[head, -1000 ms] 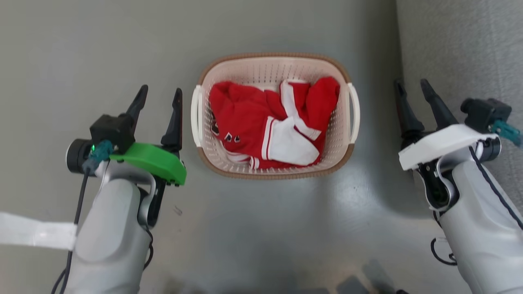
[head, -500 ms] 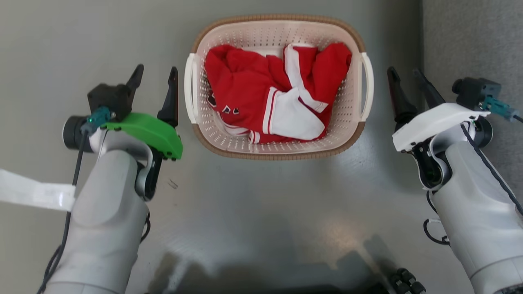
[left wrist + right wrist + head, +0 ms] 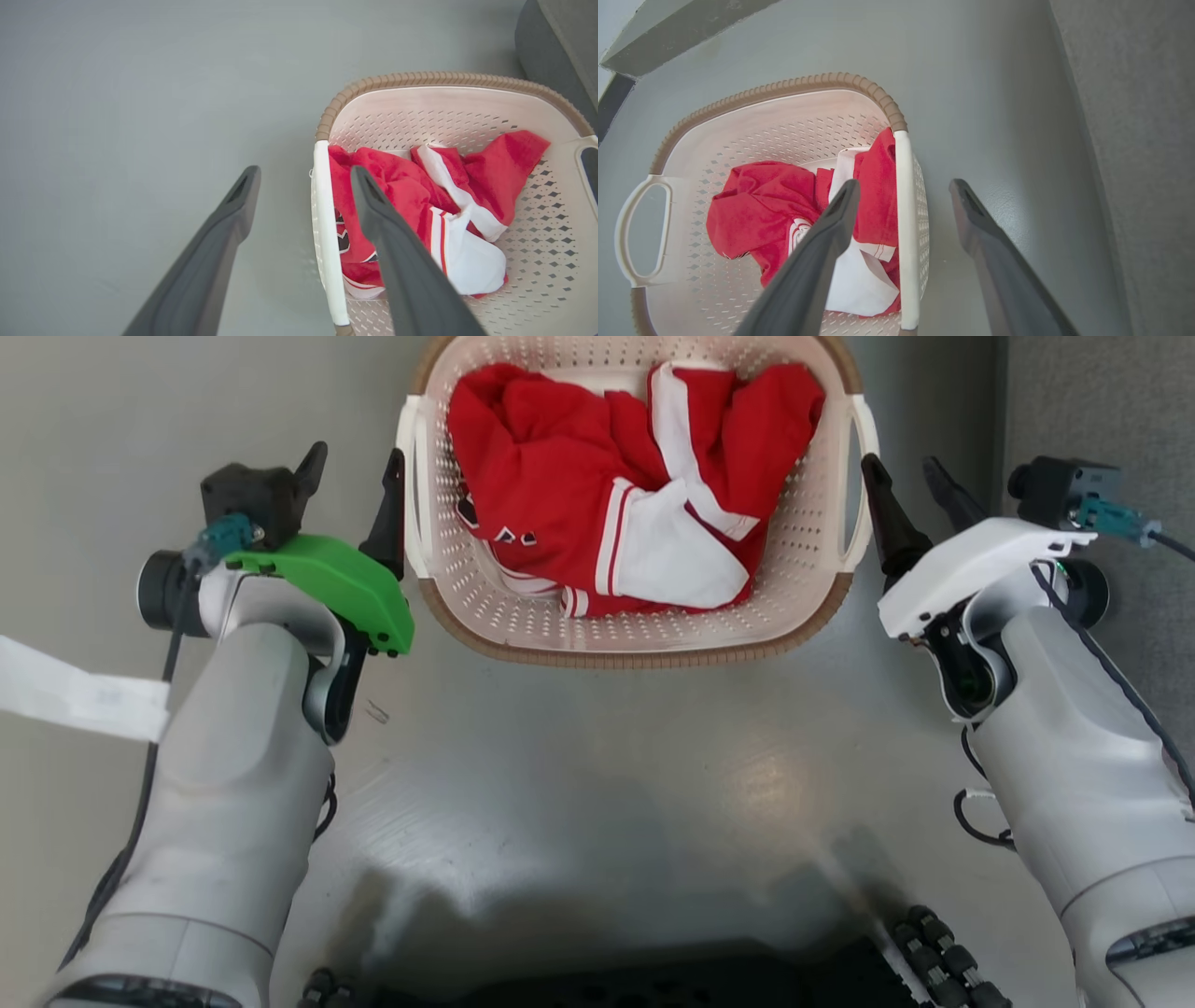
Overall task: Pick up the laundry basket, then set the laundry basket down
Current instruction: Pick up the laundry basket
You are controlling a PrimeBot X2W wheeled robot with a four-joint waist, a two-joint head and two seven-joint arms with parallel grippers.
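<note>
Fingers of left gripper [image 3: 357, 455] and right gripper [image 3: 901, 467] stand spread, flanking the basket [image 3: 635, 658] on the floor [image 3: 607, 784]; wrist views place a white handle [image 3: 325, 242] between each pair (contact unclear), red laundry [image 3: 560, 467] inside.

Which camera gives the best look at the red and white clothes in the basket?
The head view: the red and white clothes lie in the laundry basket, seen from above, uncovered. In the left wrist view a finger of the left tool crosses them; in the right wrist view, a finger of the right tool.
</note>
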